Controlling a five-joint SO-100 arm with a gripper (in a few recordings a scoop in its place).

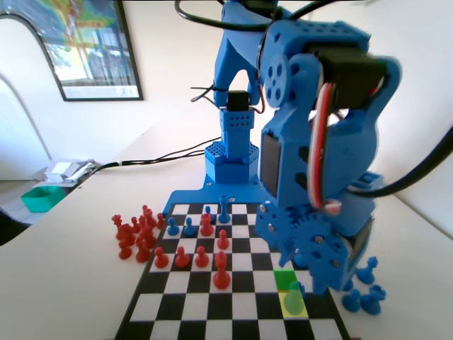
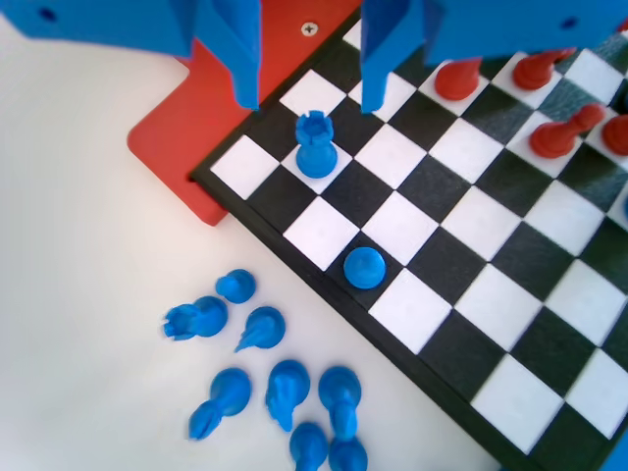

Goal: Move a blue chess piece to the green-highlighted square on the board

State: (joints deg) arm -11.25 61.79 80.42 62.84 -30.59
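Wrist view: tool (image 2: 309,59) released, empty, above board (image 2: 461,255); small blue plastic pawn (image 2: 364,267) upright on edge-row black square.

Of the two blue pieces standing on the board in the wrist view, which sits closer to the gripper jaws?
The crenellated blue rook, just below the open gripper. The round-headed blue chess piece stands farther down, by the board edge.
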